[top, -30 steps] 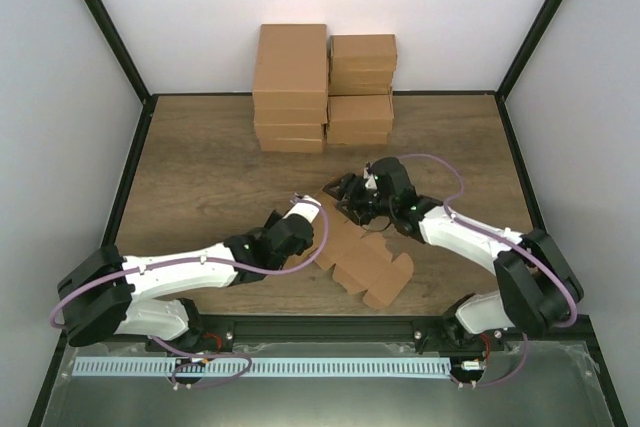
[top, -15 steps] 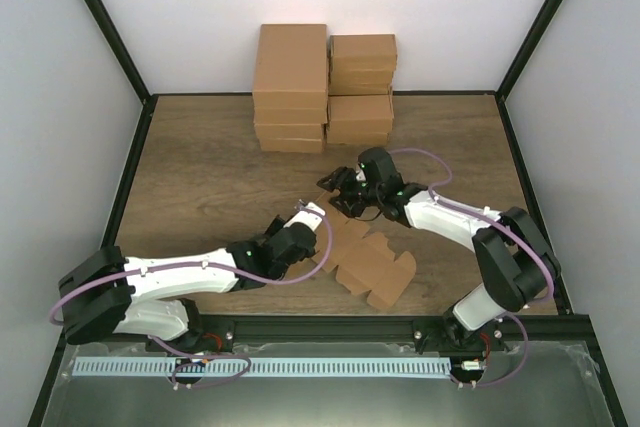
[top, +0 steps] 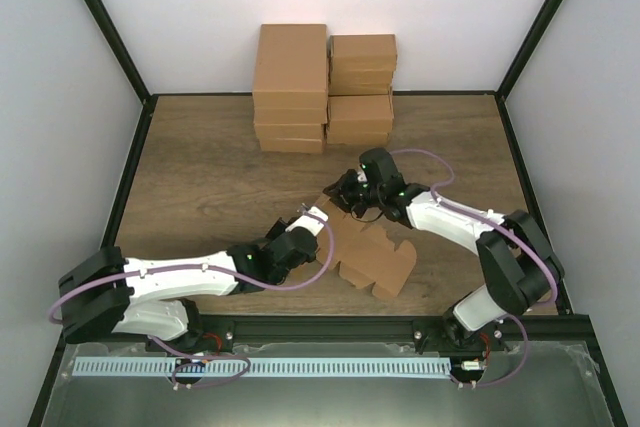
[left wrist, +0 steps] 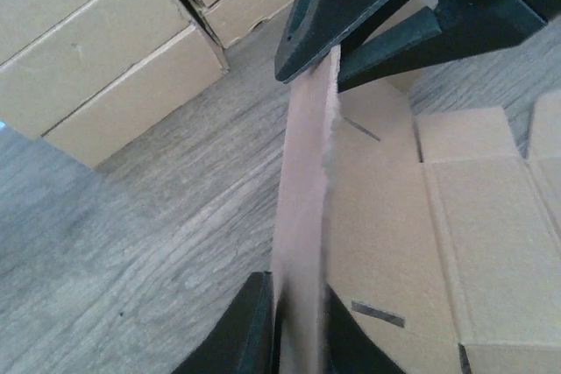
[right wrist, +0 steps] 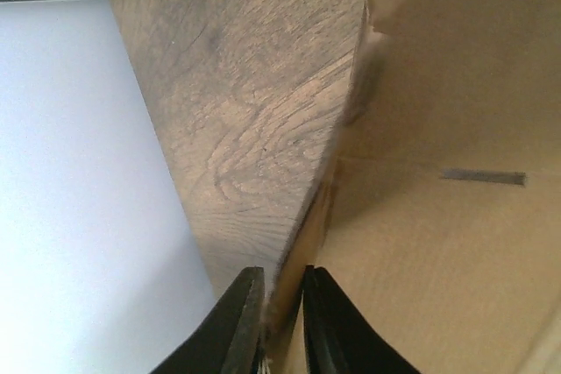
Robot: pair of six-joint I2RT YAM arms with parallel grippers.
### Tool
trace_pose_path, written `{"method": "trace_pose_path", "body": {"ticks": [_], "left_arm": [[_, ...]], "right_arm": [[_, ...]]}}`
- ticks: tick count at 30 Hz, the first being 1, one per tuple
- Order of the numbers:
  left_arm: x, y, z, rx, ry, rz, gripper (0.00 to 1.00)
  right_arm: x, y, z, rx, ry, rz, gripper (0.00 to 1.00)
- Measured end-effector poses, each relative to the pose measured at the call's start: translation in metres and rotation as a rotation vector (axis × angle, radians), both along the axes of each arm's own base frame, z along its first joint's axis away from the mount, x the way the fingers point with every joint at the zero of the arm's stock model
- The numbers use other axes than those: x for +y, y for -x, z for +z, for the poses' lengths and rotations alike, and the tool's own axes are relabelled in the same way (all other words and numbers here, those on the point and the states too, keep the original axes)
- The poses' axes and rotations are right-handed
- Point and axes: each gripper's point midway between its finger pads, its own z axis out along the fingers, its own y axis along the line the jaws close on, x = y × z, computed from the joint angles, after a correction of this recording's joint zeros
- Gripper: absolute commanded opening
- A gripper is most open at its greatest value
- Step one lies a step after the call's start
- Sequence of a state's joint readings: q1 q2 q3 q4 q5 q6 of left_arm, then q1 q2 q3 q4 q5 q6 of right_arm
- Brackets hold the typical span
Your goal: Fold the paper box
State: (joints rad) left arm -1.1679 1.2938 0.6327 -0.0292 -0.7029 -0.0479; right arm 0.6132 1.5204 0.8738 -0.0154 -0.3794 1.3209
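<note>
The paper box is a flat tan die-cut sheet lying on the wooden table, with its left flap turned up on edge. My left gripper is shut on the near end of that flap; the left wrist view shows its jaws pinching the thin cardboard. My right gripper is closing on the flap's far end, and its black fingers appear at the top of the left wrist view. In the right wrist view its jaws are closing on the cardboard edge beside the sheet's flat panel.
Two stacks of larger brown cartons stand against the back wall, close behind the grippers and also in the left wrist view. Black frame rails border the wooden table left and right.
My right gripper has nearly closed onto the raised flap. My left gripper, still holding the flap, has shifted slightly toward the near edge.
</note>
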Motion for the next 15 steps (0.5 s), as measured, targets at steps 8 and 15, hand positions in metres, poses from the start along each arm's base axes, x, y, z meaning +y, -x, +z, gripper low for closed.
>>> {"method": "trace_pose_path", "body": {"ticks": [8, 15], "left_arm": [[0.001, 0.005, 0.013, 0.004, 0.051, -0.011, 0.82], [0.015, 0.015, 0.067, 0.028, 0.325, -0.002, 1.00]], "right_arm": [[-0.001, 0.005, 0.006, -0.054, -0.026, 0.026, 0.01], [-0.001, 0.015, 0.008, -0.150, -0.076, 0.071, 0.01]]}}
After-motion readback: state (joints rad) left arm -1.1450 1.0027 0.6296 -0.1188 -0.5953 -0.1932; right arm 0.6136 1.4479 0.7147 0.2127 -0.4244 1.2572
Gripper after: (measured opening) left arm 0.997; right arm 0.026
